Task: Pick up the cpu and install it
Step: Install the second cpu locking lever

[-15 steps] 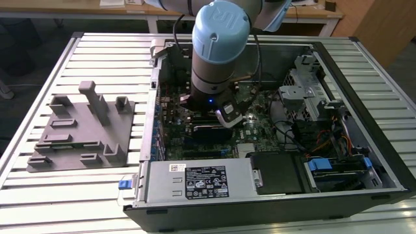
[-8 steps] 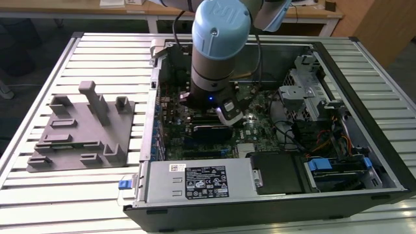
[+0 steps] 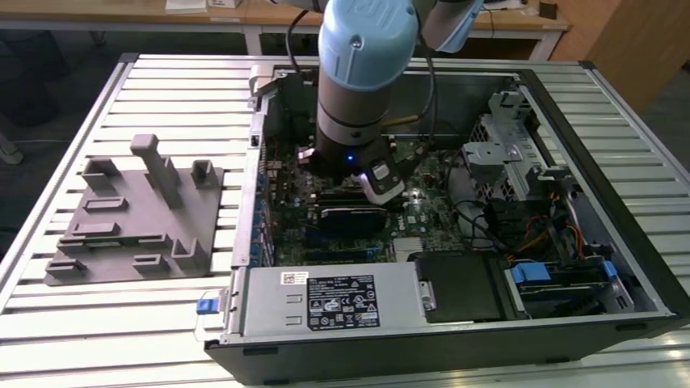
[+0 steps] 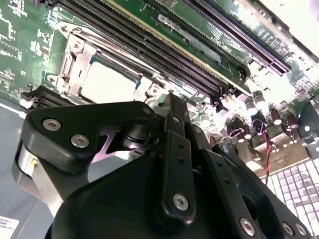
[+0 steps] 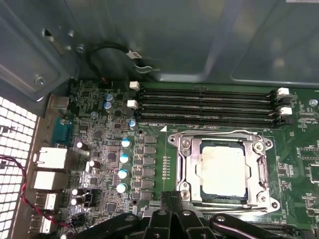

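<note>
Sitting flat inside the socket frame (image 5: pixel 223 172) on the motherboard (image 5: pixel 149 164), the cpu (image 5: pixel 223 169) looks already dropped in, and I'd guess it's square so the pins line up. My gripper (image 5: pixel 172 211) hovers just beside it; its jaws are shut. Memory slots (image 5: pixel 204 107) run past the socket's far side.

Case wall (image 5: pixel 174 40) and memory slots (image 5: pixel 204 107) — crowding the socket frame (image 5: pixel 224 172).
</note>
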Action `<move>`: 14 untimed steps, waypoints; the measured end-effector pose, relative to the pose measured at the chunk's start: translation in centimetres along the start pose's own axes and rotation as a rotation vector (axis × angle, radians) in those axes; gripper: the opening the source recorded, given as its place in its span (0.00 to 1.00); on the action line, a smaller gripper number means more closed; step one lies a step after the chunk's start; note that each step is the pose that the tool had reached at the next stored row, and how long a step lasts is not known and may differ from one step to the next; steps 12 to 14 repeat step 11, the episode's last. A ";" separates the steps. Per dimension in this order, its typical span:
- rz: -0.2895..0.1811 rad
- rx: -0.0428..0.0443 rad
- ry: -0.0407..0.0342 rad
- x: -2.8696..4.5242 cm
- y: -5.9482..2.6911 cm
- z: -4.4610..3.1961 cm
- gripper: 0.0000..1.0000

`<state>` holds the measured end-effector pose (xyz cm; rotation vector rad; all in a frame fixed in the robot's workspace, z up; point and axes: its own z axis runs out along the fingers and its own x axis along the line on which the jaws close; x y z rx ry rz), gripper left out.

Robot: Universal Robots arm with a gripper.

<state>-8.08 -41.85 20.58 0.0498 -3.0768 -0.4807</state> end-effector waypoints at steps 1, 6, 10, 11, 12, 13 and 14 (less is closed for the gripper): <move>0.000 -0.0001 0.0001 0.00 0.03 -0.10 0.11; 0.000 -0.0004 0.0000 0.01 0.21 -0.66 0.11; 0.000 -0.0007 0.0001 0.02 0.35 -1.11 0.11; 0.000 -0.0008 0.0000 0.03 0.37 -1.15 0.11; 0.000 -0.0008 0.0000 0.03 0.37 -1.15 0.11; 0.000 -0.0008 0.0000 0.03 0.37 -1.15 0.11; 0.000 -0.0008 0.0000 0.03 0.37 -1.15 0.11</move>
